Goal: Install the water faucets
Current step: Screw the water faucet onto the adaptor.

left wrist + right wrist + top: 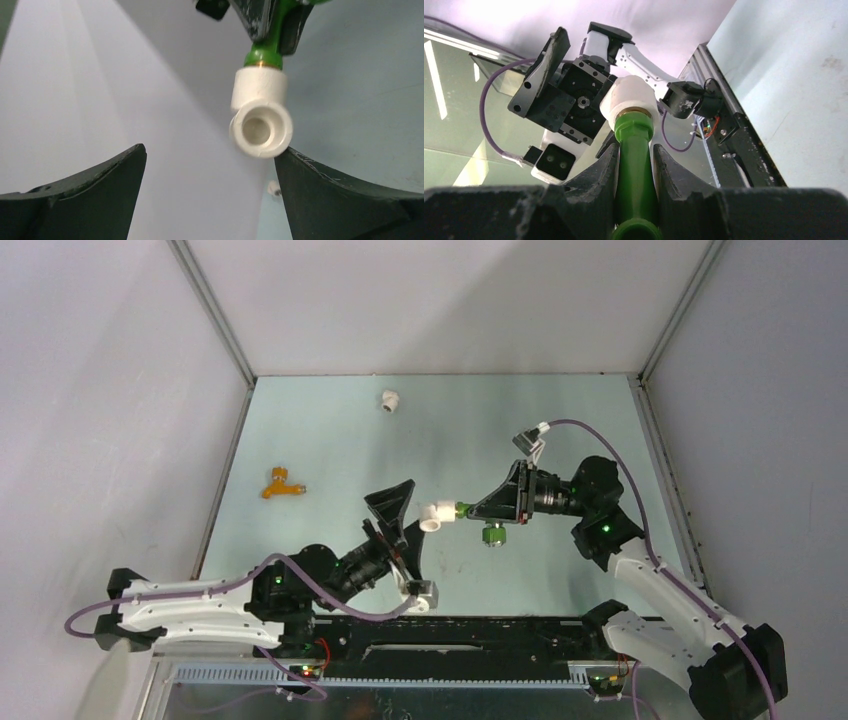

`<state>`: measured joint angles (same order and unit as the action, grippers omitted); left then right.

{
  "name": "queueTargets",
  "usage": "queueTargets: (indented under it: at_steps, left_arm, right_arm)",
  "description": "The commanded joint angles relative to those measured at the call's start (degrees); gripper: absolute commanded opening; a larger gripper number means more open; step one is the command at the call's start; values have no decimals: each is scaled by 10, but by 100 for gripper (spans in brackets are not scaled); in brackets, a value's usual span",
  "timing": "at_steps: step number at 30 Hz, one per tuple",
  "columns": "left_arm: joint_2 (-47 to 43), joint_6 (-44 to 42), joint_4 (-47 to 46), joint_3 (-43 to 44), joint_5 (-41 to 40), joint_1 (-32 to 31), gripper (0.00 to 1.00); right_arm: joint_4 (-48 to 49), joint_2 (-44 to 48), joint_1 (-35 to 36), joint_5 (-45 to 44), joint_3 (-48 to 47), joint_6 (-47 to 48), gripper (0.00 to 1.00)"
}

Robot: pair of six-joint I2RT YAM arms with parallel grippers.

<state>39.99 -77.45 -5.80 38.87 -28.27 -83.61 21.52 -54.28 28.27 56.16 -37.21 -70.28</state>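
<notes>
Right wrist view: right fingers (596, 172) pinch green faucet (634, 160), white elbow (260, 117) on its tip, above table (330, 440). Beside elbow, left fingers (90, 195) spread wide. Well apart, on table, lies orange faucet (282, 485).

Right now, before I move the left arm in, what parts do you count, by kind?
Faucets: 2, the green faucet in the right gripper and the orange faucet lying loose.
White elbows: 2, the near elbow on the green faucet's tip and the far elbow alone.
Total: 4
</notes>
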Motion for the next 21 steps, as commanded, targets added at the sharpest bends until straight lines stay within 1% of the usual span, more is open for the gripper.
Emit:
queueTargets:
  at_steps: [1, 3, 7, 9, 12, 15, 18, 21]
  left_arm:
    - [-4, 104, 26, 13, -92, -1, 100]
    - [4, 168, 72, 17, -119, 0, 100]
    - [17, 340, 141, 18, -172, 9, 100]
    - [17, 438, 186, 24, -163, 45, 100]
    - [12, 588, 240, 38, -124, 120, 100]
    - [9, 729, 291, 57, -32, 223, 100]
    - [18, 846, 312, 68, 94, 322, 100]
    - [39, 954, 313, 77, 232, 399, 100]
  right_arm:
    - [-30, 27, -32, 27, -7, 32, 0]
    - [-45, 35, -49, 36, -7, 39, 0]
    - [-76, 50, -78, 51, -7, 59, 0]
    - [-94, 56, -92, 57, -7, 71, 0]
    - [-117, 60, -103, 63, -7, 89, 0]
    - [-132, 61, -110, 67, -7, 100, 0]
    - [-137, 60, -113, 68, -7, 106, 0]
    - [-138, 58, -113, 67, -7, 110, 0]
